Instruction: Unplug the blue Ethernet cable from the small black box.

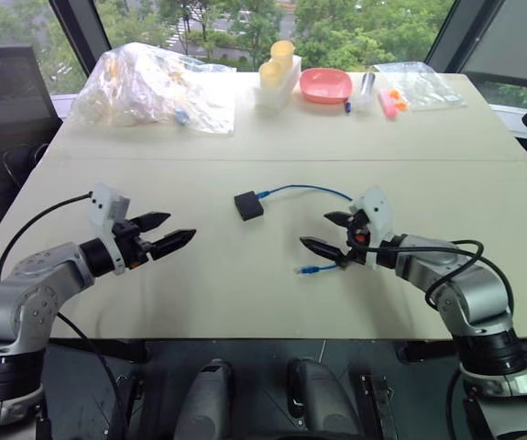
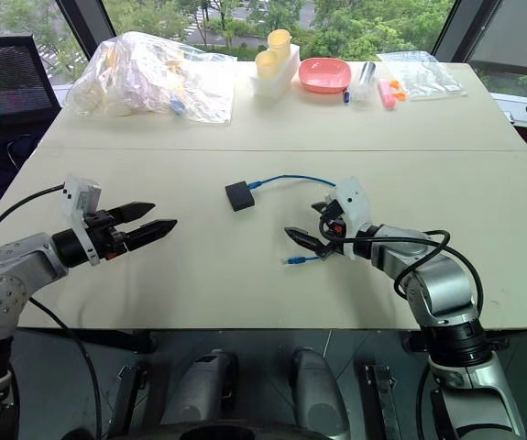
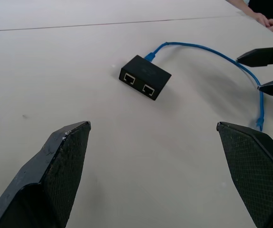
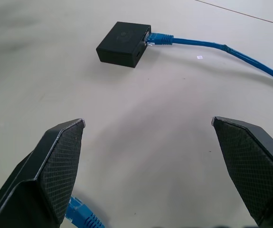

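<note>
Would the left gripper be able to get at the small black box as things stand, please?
Probably yes: the left gripper is open and aimed at the small black box, with only bare table between them. The blue Ethernet cable leaves from the box's far side.

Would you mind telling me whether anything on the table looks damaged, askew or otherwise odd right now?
Nothing stands out. The blue Ethernet cable is plugged into the small black box and arcs across the table to its loose plug. No damage shows.
</note>
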Robot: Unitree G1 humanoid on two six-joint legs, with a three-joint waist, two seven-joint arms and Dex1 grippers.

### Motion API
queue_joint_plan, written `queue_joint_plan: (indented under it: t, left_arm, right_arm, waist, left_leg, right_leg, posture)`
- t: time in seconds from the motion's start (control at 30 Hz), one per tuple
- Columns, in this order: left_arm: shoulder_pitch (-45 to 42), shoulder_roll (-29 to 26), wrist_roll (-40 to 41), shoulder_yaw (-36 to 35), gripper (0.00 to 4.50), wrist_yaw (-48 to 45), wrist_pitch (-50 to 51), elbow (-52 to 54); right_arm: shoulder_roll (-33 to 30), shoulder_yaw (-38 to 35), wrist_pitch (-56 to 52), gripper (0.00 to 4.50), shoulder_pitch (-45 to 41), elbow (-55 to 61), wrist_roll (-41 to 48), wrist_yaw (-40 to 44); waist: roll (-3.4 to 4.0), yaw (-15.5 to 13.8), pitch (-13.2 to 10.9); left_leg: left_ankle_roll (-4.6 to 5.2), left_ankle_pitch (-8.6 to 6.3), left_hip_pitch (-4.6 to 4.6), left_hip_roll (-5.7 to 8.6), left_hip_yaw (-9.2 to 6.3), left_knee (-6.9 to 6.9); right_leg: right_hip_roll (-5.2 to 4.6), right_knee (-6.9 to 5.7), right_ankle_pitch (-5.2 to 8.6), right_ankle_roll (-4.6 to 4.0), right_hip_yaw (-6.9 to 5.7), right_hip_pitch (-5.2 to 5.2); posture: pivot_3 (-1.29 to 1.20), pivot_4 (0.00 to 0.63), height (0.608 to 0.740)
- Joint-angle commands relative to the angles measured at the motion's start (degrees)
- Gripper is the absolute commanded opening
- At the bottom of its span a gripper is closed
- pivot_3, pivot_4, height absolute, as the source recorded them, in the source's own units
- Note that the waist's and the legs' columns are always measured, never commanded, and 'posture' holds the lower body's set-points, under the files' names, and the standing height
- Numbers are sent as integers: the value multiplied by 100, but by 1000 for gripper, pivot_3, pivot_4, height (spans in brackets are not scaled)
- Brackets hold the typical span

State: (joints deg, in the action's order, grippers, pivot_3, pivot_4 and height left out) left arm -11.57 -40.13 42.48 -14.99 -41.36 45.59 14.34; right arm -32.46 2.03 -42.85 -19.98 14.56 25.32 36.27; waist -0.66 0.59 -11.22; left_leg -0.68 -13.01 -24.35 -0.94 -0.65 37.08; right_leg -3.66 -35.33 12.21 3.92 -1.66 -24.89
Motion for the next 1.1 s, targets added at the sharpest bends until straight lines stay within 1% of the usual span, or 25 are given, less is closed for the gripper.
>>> queue_joint_plan:
  t: [0.03, 0.1, 0.57, 0.77, 0.87, 0.97, 1.03, 1.1]
  left_arm:
    - [-14, -62, -22, 52, 4489, -145, -98, 162]
    - [-101, 56, 113, -45, 4489, -33, -3, 114]
    - [-215, 106, -52, -34, 4489, 58, -183, -1]
    - [-426, 2, -136, 14, 4489, -70, -190, -149]
    - [-536, -196, -259, 198, 4489, -335, -201, -264]
    - [-734, -393, -308, 337, 4489, -671, -193, -486]
    - [-875, -522, -343, 408, 4489, -909, -199, -624]
    - [-977, -607, -428, 436, 4489, -1038, -303, -727]
  right_arm:
    - [57, -18, 165, 4500, 18, 223, -66, -33]
    - [74, -15, 159, 4500, 37, 244, -86, -41]
    - [223, -14, 221, 4500, -119, 39, -248, -65]
    - [100, 224, 558, 4500, -522, -367, -656, 100]
    - [-10, 510, 1001, 4500, -946, -842, -1019, 362]
    - [-20, 927, 1585, 4500, -1555, -1604, -1536, 601]
    - [36, 1339, 2214, 4500, -2177, -2462, -2129, 670]
    - [209, 1890, 3109, 4500, -3011, -3745, -2901, 582]
  waist:
    - [0, -1, 0]
    - [0, -1, 0]
    - [0, 1, 0]
    - [0, 5, 0]
    - [0, 22, 0]
    - [0, 27, 0]
    - [-1, 37, 0]
    - [0, 59, -1]
  left_leg:
    - [0, 0, 0, 0, 0, 0]
    - [0, 0, 0, 0, 0, 0]
    - [0, 0, 2, 0, 1, 1]
    - [0, 0, 5, 1, 3, 3]
    - [0, 1, 7, 1, 5, 3]
    - [0, 1, 10, 1, 6, 2]
    - [0, 1, 11, 0, 7, 3]
    - [0, 1, 12, 0, 10, 2]
  right_leg:
    - [0, 0, 0, 0, 0, 0]
    - [1, -1, 0, 0, 0, 0]
    - [1, -5, -1, 1, 1, 0]
    - [2, -11, -1, 1, 3, 1]
    - [5, -15, -1, 1, 5, 0]
    - [6, -15, -1, 1, 5, 0]
    - [8, -16, -1, 1, 5, -1]
    - [8, -17, -1, 1, 9, -2]
  posture:
    - [0, 150, 740]
    - [0, 150, 740]
    - [0, 150, 740]
    - [0, 150, 740]
    - [0, 150, 740]
    - [0, 150, 740]
    - [0, 150, 740]
    - [0, 150, 740]
